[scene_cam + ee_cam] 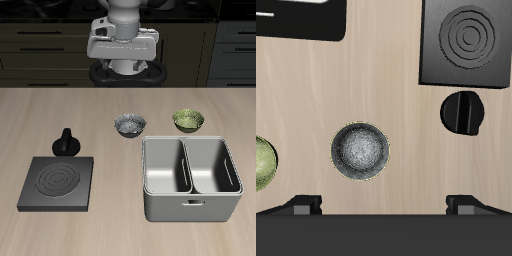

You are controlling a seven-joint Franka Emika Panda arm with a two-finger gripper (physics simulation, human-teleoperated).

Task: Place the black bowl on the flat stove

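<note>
The black bowl [129, 124] with a speckled grey-white inside sits on the table near its middle; it also shows in the wrist view [360, 151]. The flat stove [58, 182], a dark grey square plate with ring marks, lies nearer the table's front edge; it also shows in the wrist view [470, 42]. My gripper [127, 72] hangs high above the table's back, well above and behind the bowl. In the wrist view its fingertips [304, 206] stand wide apart with nothing between them.
An olive-green patterned bowl [187, 120] sits beside the black bowl. A grey two-compartment basin [191, 178] stands near the front. A small black control knob [67, 144] stands just behind the stove. Dark cabinets line the back.
</note>
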